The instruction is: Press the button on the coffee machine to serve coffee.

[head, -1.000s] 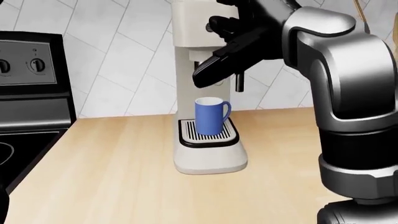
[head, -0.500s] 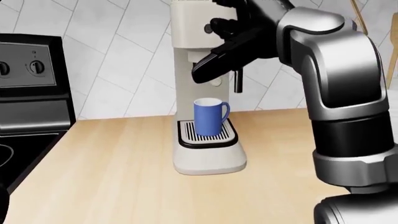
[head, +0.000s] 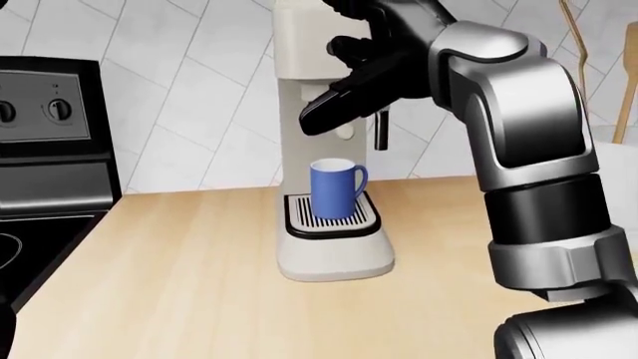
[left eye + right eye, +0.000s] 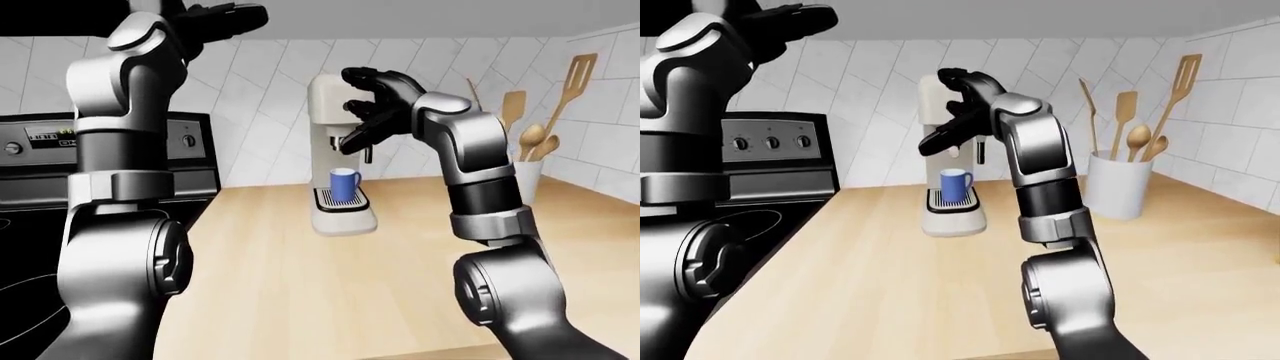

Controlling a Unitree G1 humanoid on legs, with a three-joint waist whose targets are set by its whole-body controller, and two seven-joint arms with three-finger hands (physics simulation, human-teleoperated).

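A cream coffee machine (image 3: 317, 161) stands on the wooden counter (image 3: 179, 284) against the tiled wall. A blue mug (image 3: 335, 188) sits on its drip tray under the spout. My right hand (image 3: 344, 75) is open, with its fingers spread against the upper face of the machine. One finger (image 3: 324, 112) points down and to the left over the spout. The hand hides the button. My left hand (image 4: 226, 15) is open and raised high at the top left of the left-eye view, far from the machine.
A black stove (image 3: 50, 172) with knobs borders the counter on the left. A white crock (image 4: 1118, 185) with wooden spoons and spatulas stands right of the machine. My right forearm (image 3: 529, 149) fills the right side of the head view.
My right hand and forearm have shifted a little left and closer to the machine's upper face. The mug and the machine have not moved.
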